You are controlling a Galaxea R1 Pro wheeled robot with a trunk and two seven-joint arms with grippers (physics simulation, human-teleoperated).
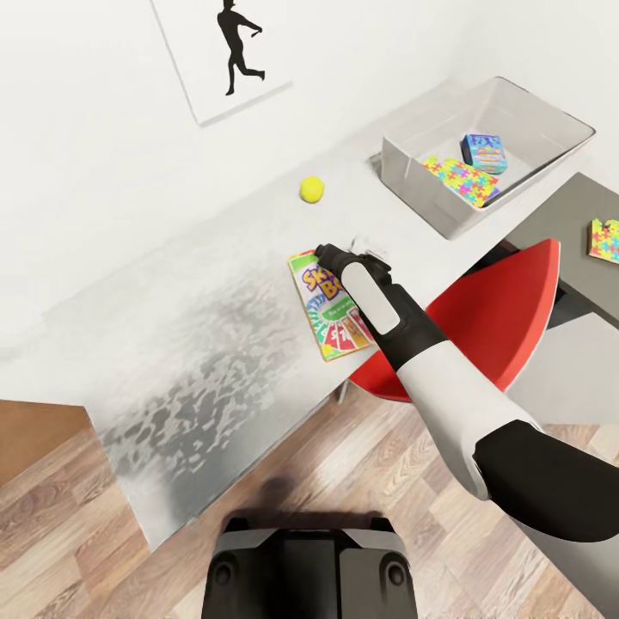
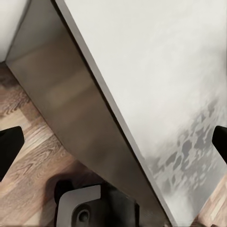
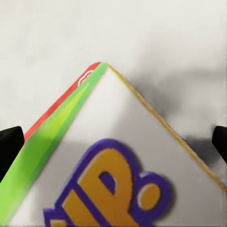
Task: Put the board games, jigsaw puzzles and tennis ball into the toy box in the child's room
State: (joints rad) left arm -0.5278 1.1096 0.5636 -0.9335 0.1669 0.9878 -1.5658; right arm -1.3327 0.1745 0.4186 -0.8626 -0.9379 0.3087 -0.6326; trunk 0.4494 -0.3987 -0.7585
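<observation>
1. White-walled room, wood floor (image 1: 103, 507), a dancer silhouette poster (image 1: 225, 53) on the wall; long pale grey table (image 1: 198, 284) runs along it, with a lower dark-grey section (image 1: 567, 228) at its far right end.
2. Toy box (image 1: 413, 176) sits on the table top at its right end; inside lie a small blue board game (image 1: 484, 152) and one jigsaw puzzle (image 1: 462, 180), touching each other.
3. Second jigsaw puzzle (image 1: 604, 240) lies on the dark-grey section, cut by the frame edge.
4. Tennis ball (image 1: 312, 189) on the table, between the toy box and the Skip-Bo board game (image 1: 331, 309); apart from both.
5. Skip-Bo box flat near the table's front edge; red chair (image 1: 499, 318) just beside it, under the table edge.
6. Right gripper (image 1: 357, 251) over the Skip-Bo's far end; in the right wrist view its fingers (image 3: 10, 146) are spread wide with a box corner (image 3: 109, 156) between them, not pinching.
7. Left wrist view: left fingers (image 2: 9, 146) spread apart, nothing between, over the table's left edge (image 2: 118, 123) and floor.
</observation>
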